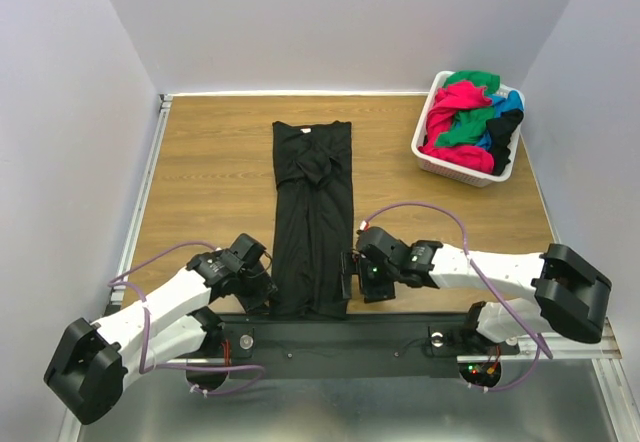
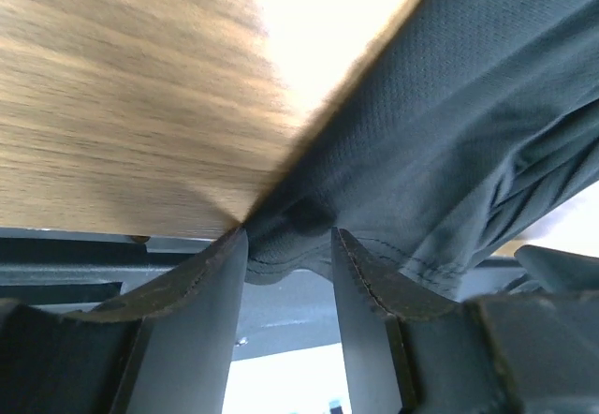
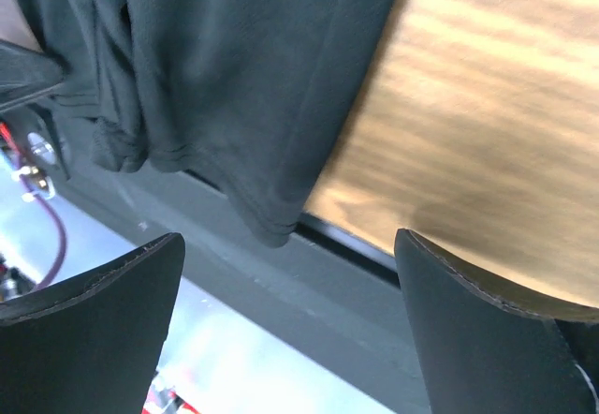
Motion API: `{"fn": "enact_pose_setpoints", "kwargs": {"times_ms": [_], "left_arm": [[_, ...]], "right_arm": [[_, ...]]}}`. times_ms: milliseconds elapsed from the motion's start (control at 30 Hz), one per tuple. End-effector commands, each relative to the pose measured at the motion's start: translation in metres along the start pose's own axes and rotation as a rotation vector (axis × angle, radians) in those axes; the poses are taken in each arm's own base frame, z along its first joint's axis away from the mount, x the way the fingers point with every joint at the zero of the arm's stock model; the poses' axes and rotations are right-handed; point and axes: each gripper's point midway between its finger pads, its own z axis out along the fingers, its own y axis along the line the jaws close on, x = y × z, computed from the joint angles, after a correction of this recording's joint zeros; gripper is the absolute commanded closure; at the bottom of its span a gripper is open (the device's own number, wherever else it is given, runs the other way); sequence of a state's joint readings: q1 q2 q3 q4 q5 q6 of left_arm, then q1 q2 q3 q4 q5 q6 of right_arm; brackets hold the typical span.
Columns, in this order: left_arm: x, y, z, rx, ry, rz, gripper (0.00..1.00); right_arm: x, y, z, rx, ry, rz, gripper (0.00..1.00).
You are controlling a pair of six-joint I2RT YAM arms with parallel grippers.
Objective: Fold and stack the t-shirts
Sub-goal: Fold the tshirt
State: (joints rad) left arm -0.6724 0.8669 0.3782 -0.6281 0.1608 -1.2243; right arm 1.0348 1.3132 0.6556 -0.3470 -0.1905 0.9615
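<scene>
A black t-shirt (image 1: 312, 217), folded into a long strip, lies down the middle of the wooden table. My left gripper (image 1: 263, 288) is at its near left corner. In the left wrist view the jaws are drawn in and the bunched hem (image 2: 288, 245) fills the gap between the fingertips (image 2: 225, 264). My right gripper (image 1: 347, 280) is at the near right corner, wide open and empty. The shirt's corner (image 3: 271, 222) hangs just beyond its fingers (image 3: 112, 311). More t-shirts (image 1: 465, 112) in pink-red, green, blue and black are piled in the basket.
A white slatted basket (image 1: 452, 167) stands at the far right of the table. The black front rail (image 1: 330, 327) runs along the near edge under the shirt's hem. Grey walls close in on three sides.
</scene>
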Motion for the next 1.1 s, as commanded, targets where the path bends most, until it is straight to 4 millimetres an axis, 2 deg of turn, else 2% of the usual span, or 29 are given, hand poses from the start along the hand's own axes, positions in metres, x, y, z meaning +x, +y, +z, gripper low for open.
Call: {"fn": "enact_pose_setpoints", "kwargs": {"times_ms": [0,167,267,300,367,400,500,533,600,667,800,933,1067], "left_arm": [[0.016,0.022,0.007,-0.058,0.080,0.023,0.47],[0.017,0.023,0.008,-0.060,0.091,0.036,0.57],[0.018,0.021,0.007,-0.047,0.090,0.032,0.69],[0.018,0.020,0.006,-0.044,0.088,0.033,0.80],[0.016,0.019,0.006,-0.040,0.080,0.032,0.94],[0.015,0.017,0.005,-0.035,0.077,0.034,1.00],[0.013,0.012,0.002,-0.019,0.067,0.044,1.00],[0.012,0.010,0.001,-0.014,0.063,0.042,1.00],[0.010,0.002,-0.004,0.019,0.047,0.057,1.00],[0.008,-0.003,-0.007,0.038,0.036,0.061,1.00],[0.008,-0.008,-0.012,0.079,0.029,0.064,1.00],[0.013,-0.010,-0.013,0.103,0.053,0.071,1.00],[0.026,-0.003,-0.010,0.110,0.122,0.093,1.00]], "right_arm": [[0.000,0.025,0.003,-0.078,-0.011,0.057,0.01],[0.012,0.025,0.017,-0.066,0.036,0.062,0.05],[0.020,0.025,0.024,-0.062,0.067,0.067,0.08],[0.022,0.025,0.025,-0.060,0.074,0.068,0.10],[0.024,0.021,0.029,-0.046,0.078,0.080,0.13],[0.024,0.023,0.029,-0.051,0.075,0.082,0.21],[0.024,0.027,0.029,-0.066,0.073,0.077,0.41],[0.025,0.027,0.029,-0.067,0.077,0.079,0.53],[0.026,0.025,0.029,-0.061,0.076,0.086,0.65],[0.028,0.023,0.029,-0.058,0.080,0.093,0.70],[0.032,0.017,0.028,-0.052,0.081,0.108,1.00],[0.042,0.014,0.021,-0.070,0.117,0.135,1.00],[0.053,0.013,0.012,-0.102,0.160,0.126,1.00]]}}
